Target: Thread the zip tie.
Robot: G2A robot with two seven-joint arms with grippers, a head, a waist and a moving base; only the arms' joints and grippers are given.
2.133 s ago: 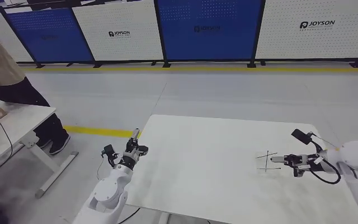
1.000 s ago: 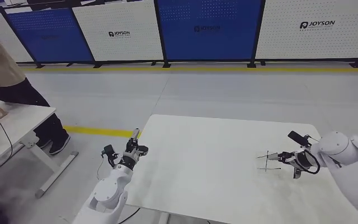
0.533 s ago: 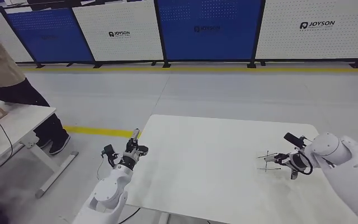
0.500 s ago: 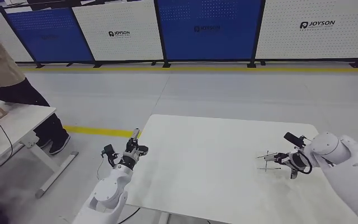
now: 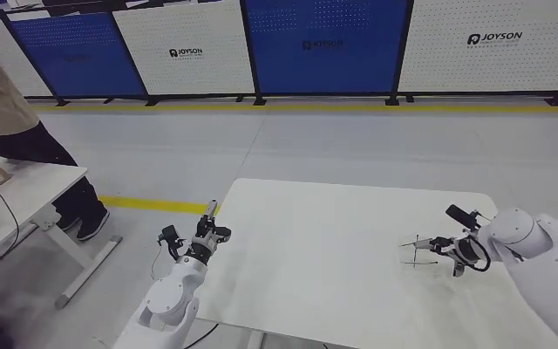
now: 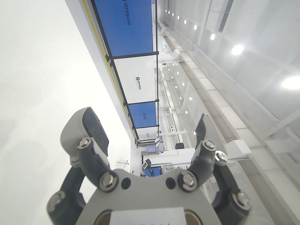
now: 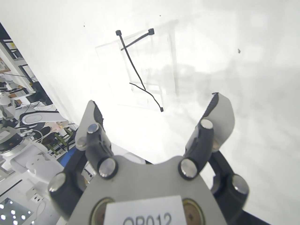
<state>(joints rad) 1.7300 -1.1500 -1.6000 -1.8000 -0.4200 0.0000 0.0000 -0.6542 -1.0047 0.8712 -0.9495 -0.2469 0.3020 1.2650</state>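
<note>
Right arm (image 5: 510,229) has swung inward, its jaws open beside the zip ties (image 7: 131,61); left jaws also open

Bright, even overhead light. Ceiling lamps (image 6: 236,49) flared white in the left wrist view. The white table (image 7: 211,12) was washed out by glare, with soft grey shadows beside the zip ties (image 7: 133,64). Straight lines bowed toward wrist-view edges.

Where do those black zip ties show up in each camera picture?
Top view: the zip ties lie at the table's right side, by the right gripper.
Right wrist view: crossed on a clear plate, just beyond the gripper.
Left wrist view: tiny dark crossed lines far across the table, probably them.
Shared landmark: the white table.
</note>
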